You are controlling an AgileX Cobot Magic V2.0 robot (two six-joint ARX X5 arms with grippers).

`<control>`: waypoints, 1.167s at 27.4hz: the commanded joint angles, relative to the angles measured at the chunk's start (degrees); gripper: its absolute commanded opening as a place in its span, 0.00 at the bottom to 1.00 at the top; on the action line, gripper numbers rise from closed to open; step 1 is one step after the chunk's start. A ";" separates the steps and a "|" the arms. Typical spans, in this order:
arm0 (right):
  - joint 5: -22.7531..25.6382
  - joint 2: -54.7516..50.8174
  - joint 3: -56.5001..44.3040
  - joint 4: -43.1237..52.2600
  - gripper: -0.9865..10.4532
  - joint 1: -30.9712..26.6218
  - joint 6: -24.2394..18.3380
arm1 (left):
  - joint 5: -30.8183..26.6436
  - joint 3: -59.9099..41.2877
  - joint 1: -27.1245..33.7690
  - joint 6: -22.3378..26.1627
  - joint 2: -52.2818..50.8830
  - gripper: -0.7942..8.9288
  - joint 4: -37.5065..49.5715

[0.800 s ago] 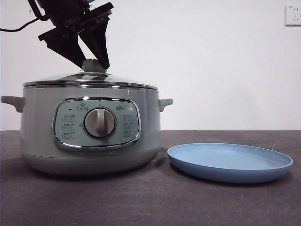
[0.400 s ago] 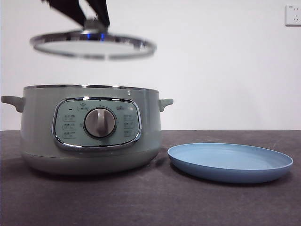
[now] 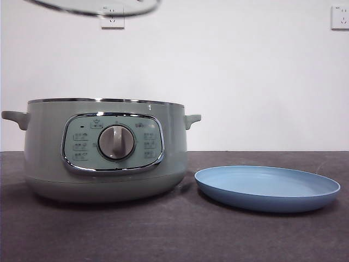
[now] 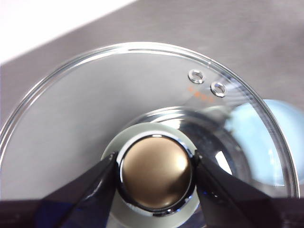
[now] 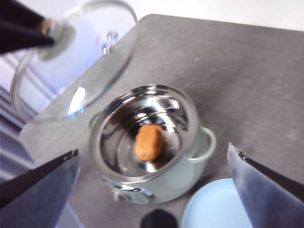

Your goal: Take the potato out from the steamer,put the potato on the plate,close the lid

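The sage-green steamer [image 3: 49,153] stands open at the table's left. The brown potato [image 5: 148,141] lies in its shiny bowl, hidden in the front view. My left gripper [image 4: 154,164] is shut on the knob [image 4: 156,173] of the glass lid [image 4: 85,123] and holds it high above the pot. Only the lid's rim [image 3: 92,7] shows at the top of the front view. The light-blue plate [image 3: 267,188] lies empty to the right of the steamer. My right gripper [image 5: 152,151] is open and empty, high above the steamer [image 5: 183,183].
The right wrist view shows the lid [image 5: 71,76] tilted up beside the pot, the left gripper [image 5: 28,26] on its knob, and the plate [image 5: 216,206] next to the pot. A white wall with sockets [image 3: 112,17] stands behind the table.
The left gripper has lifted the lid off the steamer, straight up and nearly out of the top of the front view. The steamer now stands open. The plate has not moved.
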 commanded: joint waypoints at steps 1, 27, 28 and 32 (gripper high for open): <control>0.68 1.60 1.05 0.44 0.69 2.93 1.27 | -5.46 4.28 1.31 1.18 -1.53 0.07 -2.71; 30.36 53.66 38.56 -11.52 0.69 30.58 -1.33 | -28.96 5.29 11.28 1.14 -12.96 0.07 -5.09; 30.58 54.95 38.56 -11.21 0.69 30.91 -1.42 | -28.74 5.27 11.28 1.14 -12.96 0.07 -5.09; 31.63 59.23 38.56 -11.10 0.69 31.45 -1.84 | -28.61 5.27 11.28 1.14 -12.96 0.07 -5.09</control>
